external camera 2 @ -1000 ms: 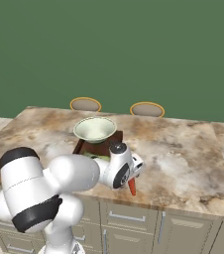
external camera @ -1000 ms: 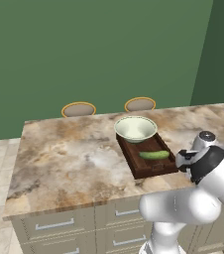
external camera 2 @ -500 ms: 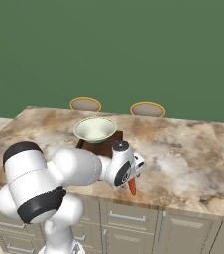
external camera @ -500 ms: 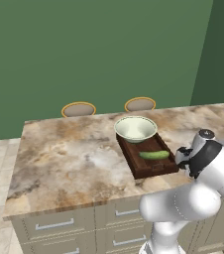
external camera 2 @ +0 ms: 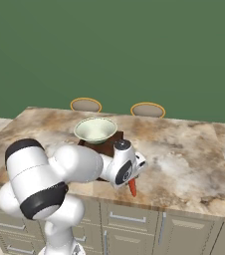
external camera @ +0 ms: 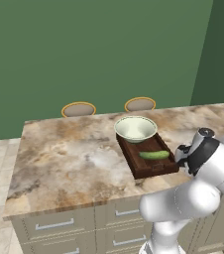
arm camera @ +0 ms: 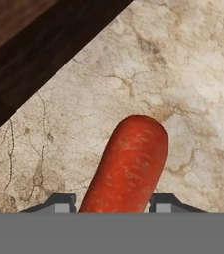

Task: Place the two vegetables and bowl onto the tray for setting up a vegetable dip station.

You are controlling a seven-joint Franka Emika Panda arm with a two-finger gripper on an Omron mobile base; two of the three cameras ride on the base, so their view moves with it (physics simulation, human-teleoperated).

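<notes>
On the brown stone counter sits a dark wooden tray. It lies near the front edge, with its long side running away from the robot. At the far end of the tray rests the pale bowl. Its wide rim sticks out past the tray's sides. Nearer the front, a small green cucumber lies flat inside the tray, crosswise. Bowl and cucumber are apart from each other.

Just to the right of the tray hangs the gripper, pointing down at the counter. It is over the orange-red carrot but doesn't hold it yet. From the right base view, the carrot pokes out from under the white hand, and its tip lies on the stone near the counter's front edge.

Looking along the hand, the carrot rises between the two dark fingertips, which stand open on either side of it. Its round end points out over the bare stone. A corner of the tray shows off to one side, apart from the carrot, with a strip of stone between them. So the carrot is beside the tray, not over it.

Behind the counter stand two round stools with yellow rims, against the green wall. Below the counter are pale drawers with small handles.
</notes>
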